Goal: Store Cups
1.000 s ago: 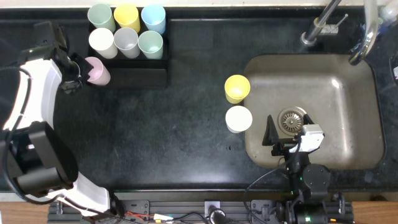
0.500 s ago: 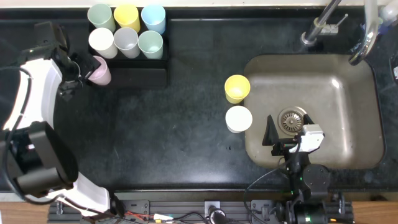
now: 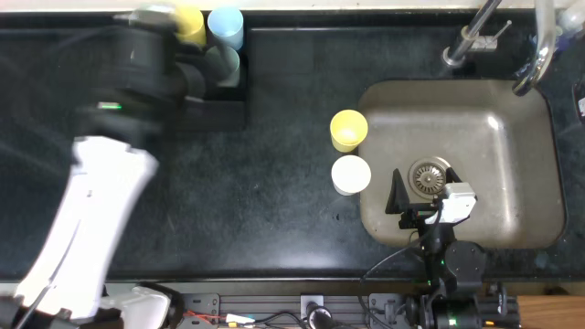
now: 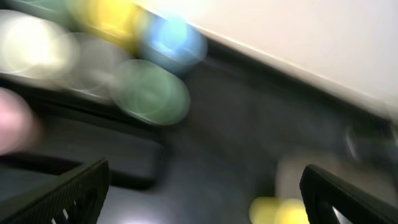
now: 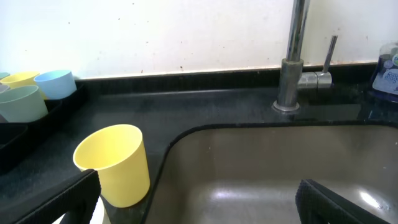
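My left hand [image 4: 202,175] hangs released over the rack [image 3: 215,114], fingers spread wide with nothing between them. My right hand [image 5: 199,184] hangs over the sink [image 3: 512,119], also spread and empty. Ahead of my left hand the green cup [image 4: 149,93] and blue cup [image 4: 177,37] stand stored in the rack. The pink cup [image 4: 12,121] lies off past my left finger, at the rack's near row, though I cannot tell whether it is seated in a slot. I judge the work part done. The yellow cup [image 3: 348,129] and the white cup [image 3: 350,175] stand on the counter [image 3: 274,201], touching or nearly so at the sink's rim, well apart from the rack. The next move calls for fetching one of them: fingers around its wall, lifted upright, then carried to a free slot in the rack's near row. From above, my left arm covers the rack's corner, and it is my left wrist view that gives me the pink cup there. My right wrist view shows the yellow cup upright, mouth up, just beyond my right hand's left finger, with the faucet [image 5: 292,62] farther off. The top view adds how the white cup stands beside it.
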Robot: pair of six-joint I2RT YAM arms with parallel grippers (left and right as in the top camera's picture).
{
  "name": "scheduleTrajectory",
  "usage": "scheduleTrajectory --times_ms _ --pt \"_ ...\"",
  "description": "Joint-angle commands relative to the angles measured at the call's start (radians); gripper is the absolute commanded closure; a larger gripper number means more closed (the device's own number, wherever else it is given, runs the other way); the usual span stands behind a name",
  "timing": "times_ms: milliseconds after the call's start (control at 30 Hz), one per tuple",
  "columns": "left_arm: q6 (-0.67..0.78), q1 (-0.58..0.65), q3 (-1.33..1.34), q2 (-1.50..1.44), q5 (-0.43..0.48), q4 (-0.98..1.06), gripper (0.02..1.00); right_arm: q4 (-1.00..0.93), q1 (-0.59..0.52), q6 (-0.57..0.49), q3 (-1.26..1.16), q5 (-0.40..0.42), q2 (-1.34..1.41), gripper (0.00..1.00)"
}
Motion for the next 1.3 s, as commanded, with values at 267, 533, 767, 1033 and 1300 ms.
scheduleTrajectory --times_ms 267,533,767,1033,1300 --pt "0.027 -0.335 -0.004 0.238 0.06 0.15 0.018 0.006 0.002 0.0 0.005 0.003 -0.007 0.005" --pt "0.043 -0.294 -0.004 0.266 0.123 0.051 0.02 0.006 0.002 0.0 0.005 0.003 -0.007 0.003" --pt "0.015 -0.268 -0.004 0.341 0.198 0.031 0.02 0.006 0.002 0.0 0.005 0.003 -0.007 0.005" --pt "0.006 -0.268 -0.004 0.369 0.212 0.091 0.018 0.006 0.002 0.0 0.005 0.003 -0.007 0.003" --pt "-0.014 -0.268 -0.004 0.403 0.229 0.101 0.018 0.006 0.002 0.0 0.005 0.003 -0.007 0.003"
